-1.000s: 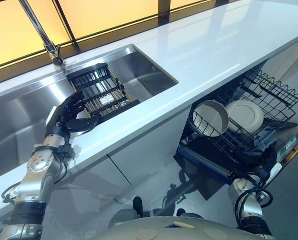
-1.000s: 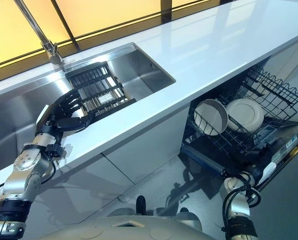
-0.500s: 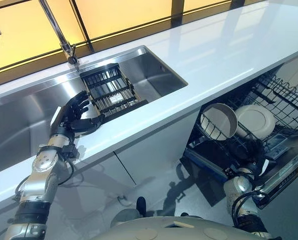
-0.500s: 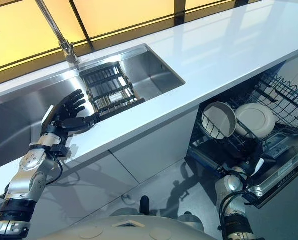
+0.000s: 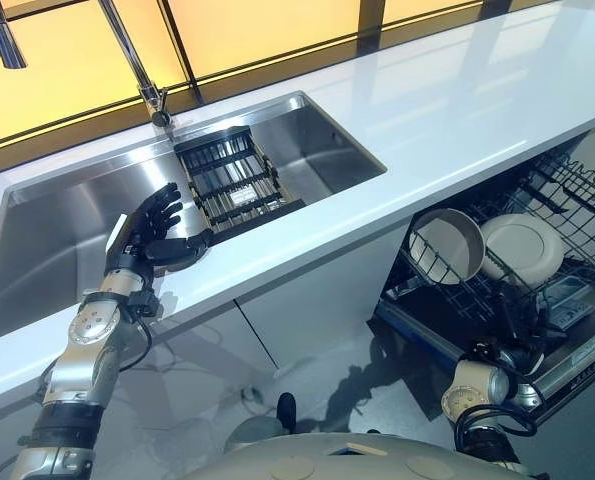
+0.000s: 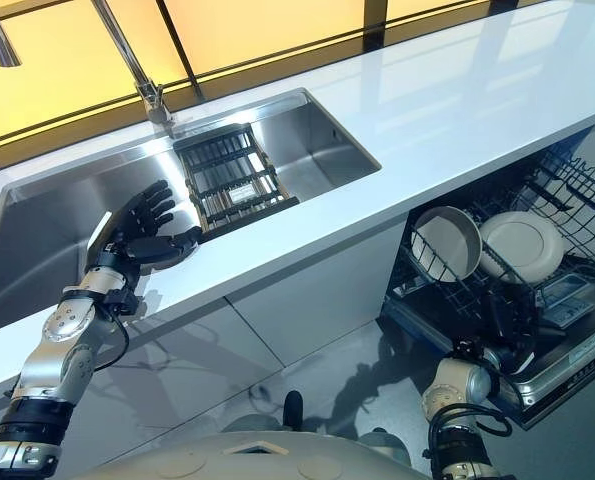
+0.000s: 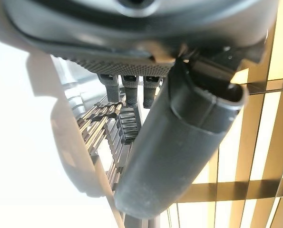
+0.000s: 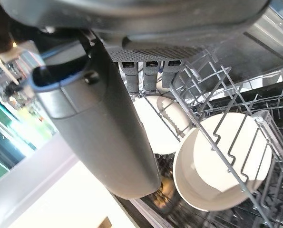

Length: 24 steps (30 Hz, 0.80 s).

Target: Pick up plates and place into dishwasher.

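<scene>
1. Head views: left hand (image 5: 149,232) fingers spread, empty, over the sink (image 5: 47,230) edge beside the black rack (image 5: 232,180).
2. Right wrist view: right hand (image 8: 103,118) fingers relaxed, empty; a bowl and a plate (image 8: 227,161) upright in the dishwasher rack (image 5: 537,200).

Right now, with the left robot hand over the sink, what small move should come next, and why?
Probably lower the left robot hand toward the dark rack in the sink. It is open, empty and beside that rack, while a bowl and a plate stand in the dishwasher rack.
</scene>
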{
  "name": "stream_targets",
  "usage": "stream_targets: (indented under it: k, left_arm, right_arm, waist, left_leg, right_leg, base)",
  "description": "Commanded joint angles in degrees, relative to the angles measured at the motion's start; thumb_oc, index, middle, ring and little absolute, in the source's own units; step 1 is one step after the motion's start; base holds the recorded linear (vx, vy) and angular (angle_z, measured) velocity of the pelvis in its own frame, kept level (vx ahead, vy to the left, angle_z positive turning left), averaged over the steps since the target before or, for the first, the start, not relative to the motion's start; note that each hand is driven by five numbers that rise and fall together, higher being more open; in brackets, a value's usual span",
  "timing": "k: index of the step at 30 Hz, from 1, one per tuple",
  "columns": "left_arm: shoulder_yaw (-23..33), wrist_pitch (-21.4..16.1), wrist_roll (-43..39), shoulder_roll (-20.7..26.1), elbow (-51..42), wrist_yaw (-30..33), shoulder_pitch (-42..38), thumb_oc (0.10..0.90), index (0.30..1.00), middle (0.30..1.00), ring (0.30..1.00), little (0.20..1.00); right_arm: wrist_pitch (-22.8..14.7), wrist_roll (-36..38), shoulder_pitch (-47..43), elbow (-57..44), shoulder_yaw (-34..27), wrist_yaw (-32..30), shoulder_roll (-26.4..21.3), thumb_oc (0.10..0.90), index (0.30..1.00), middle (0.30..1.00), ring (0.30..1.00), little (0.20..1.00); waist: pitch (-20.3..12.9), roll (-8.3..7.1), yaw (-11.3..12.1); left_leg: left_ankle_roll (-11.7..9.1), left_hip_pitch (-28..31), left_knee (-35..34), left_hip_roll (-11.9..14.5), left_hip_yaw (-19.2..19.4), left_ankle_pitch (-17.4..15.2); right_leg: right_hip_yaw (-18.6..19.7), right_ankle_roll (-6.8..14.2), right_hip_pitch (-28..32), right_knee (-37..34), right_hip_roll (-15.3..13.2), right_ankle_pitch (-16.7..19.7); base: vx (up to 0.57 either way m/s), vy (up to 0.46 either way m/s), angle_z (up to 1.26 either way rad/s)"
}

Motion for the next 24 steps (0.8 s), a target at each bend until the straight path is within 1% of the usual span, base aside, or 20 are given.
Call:
stream_targets:
  k: [1, 2, 5, 6, 7, 8, 9, 10, 12, 13, 14, 15, 16, 17, 18, 19, 20, 22, 24]
  left_arm:
    - [-0.3, -4.3, -1.9, 2.2, -5.0, 0.8, 0.2, 0.8, 0.9, 0.9, 0.9, 0.9]
    - [-0.3, -4.3, -1.8, 2.2, -5.0, 0.8, 0.2, 0.8, 0.9, 0.9, 0.9, 0.9]
    - [-0.1, -4.5, -1.8, 1.9, -5.8, 0.9, 1.2, 0.8, 0.9, 0.9, 0.9, 0.9]
    - [0.0, -4.5, -1.8, 1.7, -6.0, 0.9, 1.4, 0.8, 0.9, 0.9, 0.9, 0.9]
    - [-0.1, -4.5, -1.6, 1.4, -6.2, 0.6, 1.5, 0.8, 0.9, 0.9, 0.9, 0.9]
    - [-0.2, -4.4, -1.5, 1.3, -6.3, 0.4, 1.5, 0.8, 0.9, 0.9, 0.9, 0.9]
    - [-0.4, -4.2, -1.3, 1.2, -6.5, 0.0, 1.5, 0.8, 0.9, 0.9, 0.9, 0.9]
    - [-0.5, -4.3, -1.3, 1.2, -6.4, -0.2, 1.5, 0.8, 0.9, 0.9, 0.9, 0.9]
    - [-0.7, -4.0, -1.2, 1.2, -6.1, -0.8, 1.2, 0.8, 0.9, 0.9, 0.9, 0.9]
    - [-1.0, -3.7, -1.2, 1.3, -5.7, -1.1, 0.6, 0.8, 0.9, 0.9, 0.9, 0.9]
    - [-1.0, -3.6, -1.1, 1.5, -5.3, -1.5, 0.4, 0.8, 0.9, 0.9, 0.9, 0.9]
    - [-1.0, -3.5, -1.2, 1.6, -5.1, -1.8, 0.3, 0.8, 0.9, 0.9, 0.9, 0.9]
    - [-0.9, -3.2, -1.4, 1.9, -4.9, -2.3, 0.1, 0.8, 0.9, 0.9, 0.9, 0.9]
    - [-0.9, -2.9, -1.7, 2.2, -4.6, -2.6, -0.1, 0.8, 0.9, 0.9, 0.9, 0.9]
    - [-0.9, -2.7, -1.8, 2.3, -4.6, -2.8, -0.1, 0.8, 0.9, 0.9, 0.9, 0.9]
    - [-0.8, -2.7, -1.9, 2.4, -4.5, -3.0, 0.0, 0.8, 0.9, 0.9, 0.9, 0.9]
    - [-0.8, -2.5, -2.2, 2.6, -4.3, -3.1, -0.1, 0.8, 0.9, 0.9, 0.9, 0.9]
    - [-1.0, -2.7, -1.9, 2.4, -3.9, -3.3, -0.1, 0.8, 0.9, 0.9, 0.9, 0.9]
    - [-1.4, -2.6, -1.7, 2.4, -3.8, -3.5, -0.2, 0.8, 0.9, 0.9, 0.9, 0.9]
  right_arm:
    - [-1.3, -3.4, -6.4, -6.6, 3.1, -3.5, 5.4, 0.8, 0.9, 0.9, 0.9, 0.9]
    - [-1.3, -3.3, -6.3, -6.7, 3.2, -3.4, 5.4, 0.8, 0.9, 0.9, 0.9, 0.9]
    - [0.1, -3.1, -5.6, -8.7, 4.4, -0.6, 5.6, 0.8, 0.9, 0.9, 0.9, 0.9]
    - [1.4, -1.7, -5.5, -9.2, 5.0, 2.0, 5.5, 0.8, 0.9, 0.9, 0.9, 0.9]
    - [3.8, 0.6, -5.6, -9.7, 5.6, 7.2, 5.5, 0.8, 0.9, 0.9, 0.9, 0.9]
    - [4.7, 1.9, -5.8, -9.7, 5.9, 9.3, 5.3, 0.8, 0.9, 0.9, 0.9, 0.9]
    - [5.7, 4.9, -6.6, -9.4, 6.5, 13.9, 5.0, 0.8, 0.9, 0.9, 0.9, 0.9]
    - [7.2, 6.4, -7.0, -9.6, 6.6, 16.5, 4.8, 0.8, 0.9, 0.9, 0.9, 0.9]
    - [10.5, 12.2, -8.4, -9.1, 6.9, 23.8, 3.9, 0.8, 0.9, 0.9, 0.9, 0.9]
    - [13.3, 17.2, -9.6, -8.7, 6.9, 28.8, 3.3, 0.8, 0.9, 0.9, 0.9, 0.9]
    - [15.8, 21.3, -10.5, -7.8, 6.5, 32.1, 3.0, 0.8, 0.9, 0.9, 0.9, 0.9]
    - [16.9, 23.5, -11.3, -7.2, 6.3, 33.3, 2.8, 0.8, 0.9, 0.9, 0.9, 0.9]
    - [18.7, 27.5, -12.8, -6.3, 6.1, 36.1, 2.5, 0.8, 0.9, 0.9, 0.9, 0.9]
    - [21.4, 32.2, -14.5, -5.5, 5.7, 38.8, 2.4, 0.8, 0.9, 0.9, 0.9, 0.9]
    - [22.9, 36.4, -15.5, -5.4, 5.9, 41.0, 2.5, 0.8, 0.9, 0.9, 0.9, 0.9]
    - [23.9, 39.2, -16.5, -5.2, 5.9, 42.7, 2.5, 0.8, 0.9, 0.9, 0.9, 0.9]
    - [25.5, 43.7, -17.8, -4.7, 6.0, 45.7, 2.7, 0.8, 0.9, 0.9, 0.9, 0.9]
    - [26.7, 44.5, -19.6, -5.2, 6.3, 47.9, 4.0, 0.8, 0.9, 0.9, 0.9, 0.9]
    - [27.1, 44.5, -21.6, -5.8, 7.2, 48.5, 4.8, 0.8, 0.9, 0.9, 0.9, 0.9]
  waist:
    - [-1.3, -0.28, 3.7]
    - [-1.3, -0.29, 3.7]
    - [-0.9, -0.37, 3.5]
    - [-0.8, -0.4, 3.5]
    - [-0.7, -0.44, 3.6]
    - [-0.7, -0.46, 3.7]
    - [-0.6, -0.52, 4.0]
    - [-0.6, -0.54, 4.1]
    - [-0.6, -0.65, 4.6]
    - [-0.7, -0.75, 5.0]
    - [-0.7, -0.84, 5.3]
    - [-0.8, -0.87, 5.6]
    - [-0.9, -0.89, 6.1]
    - [-0.9, -0.9, 6.6]
    - [-0.9, -0.92, 7.1]
    - [-1.0, -0.89, 7.4]
    - [-0.9, -0.85, 8.0]
    - [-0.8, -0.69, 8.7]
    - [-0.6, -0.59, 9.5]
  left_leg:
    - [1.6, 3.9, 2.3, -3.5, 2.7, -10.2]
    - [1.6, 3.9, 2.3, -3.5, 2.7, -10.3]
    - [1.9, 4.0, 2.7, -3.7, 2.7, -10.5]
    - [1.9, 4.1, 2.7, -3.7, 2.7, -10.6]
    - [2.0, 4.1, 2.8, -3.8, 2.6, -10.6]
    - [2.0, 4.1, 2.8, -3.8, 2.6, -10.6]
    - [2.0, 4.0, 3.1, -4.0, 2.5, -10.6]
    - [2.0, 4.0, 3.1, -4.0, 2.4, -10.6]
    - [2.0, 4.0, 3.2, -4.1, 2.0, -10.7]
    - [2.0, 3.9, 3.3, -4.2, 1.8, -10.8]
    - [2.0, 4.0, 3.4, -4.2, 1.6, -10.9]
    - [2.0, 4.0, 3.4, -4.2, 1.5, -11.0]
    - [2.0, 4.0, 3.5, -4.3, 1.2, -11.1]
    - [2.0, 4.0, 3.6, -4.3, 1.0, -11.2]
    - [2.1, 4.0, 3.6, -4.4, 0.7, -11.2]
    - [2.1, 4.0, 3.7, -4.4, 0.5, -11.2]
    - [2.1, 4.0, 3.7, -4.4, 0.3, -11.2]
    - [2.2, 3.9, 3.9, -4.5, -0.2, -11.2]
    - [2.3, 3.5, 4.2, -4.7, -0.8, -11.2]
  right_leg:
    - [-1.8, 1.1, -5.7, 3.3, -0.8, -0.9]
    - [-1.7, 1.1, -5.7, 3.3, -0.8, -0.9]
    - [-1.3, 1.2, -5.8, 3.1, -1.0, -0.5]
    - [-1.2, 1.2, -5.7, 3.0, -1.0, -0.4]
    - [-1.2, 1.2, -5.6, 2.7, -1.0, -0.3]
    - [-1.3, 1.2, -5.5, 2.6, -1.0, -0.2]
    - [-1.3, 1.2, -5.4, 2.4, -1.1, -0.1]
    - [-1.4, 1.2, -5.4, 2.3, -1.2, 0.0]
    - [-1.6, 1.3, -5.2, 1.8, -1.3, 0.3]
    - [-1.8, 1.5, -5.0, 1.5, -1.4, 0.5]
    - [-1.9, 1.6, -5.0, 1.3, -1.4, 0.6]
    - [-2.0, 1.7, -4.9, 1.2, -1.5, 0.6]
    - [-2.2, 1.8, -4.7, 1.0, -1.6, 0.7]
    - [-2.4, 2.0, -4.6, 0.8, -1.7, 0.8]
    - [-2.5, 2.0, -4.5, 0.7, -1.8, 0.9]
    - [-2.7, 2.1, -4.5, 0.7, -1.9, 1.0]
    - [-2.9, 2.3, -4.4, 0.7, -2.1, 1.2]
    - [-3.1, 2.3, -4.4, 0.6, -2.1, 1.3]
    - [-3.3, 2.4, -4.5, 0.7, -2.3, 1.4]
  base:
    - [0.01, 0.014, 0.06]
    - [0.01, 0.01, 0.06]
    - [0.0, 0.002, 0.01]
    - [0.03, 0.006, -0.01]
    - [0.03, 0.005, -0.01]
    - [0.05, 0.001, -0.01]
    - [0.04, -0.004, -0.01]
    - [0.05, -0.006, -0.02]
    - [0.06, -0.008, -0.02]
    - [0.07, -0.012, -0.03]
    - [0.07, -0.014, -0.03]
    - [0.07, -0.012, -0.04]
    - [0.08, -0.012, -0.04]
    - [0.1, -0.015, -0.06]
    - [0.09, -0.014, -0.05]
    - [0.09, -0.013, -0.03]
    - [0.08, -0.01, -0.01]
    - [0.08, -0.011, 0.0]
    - [0.05, -0.018, 0.0]
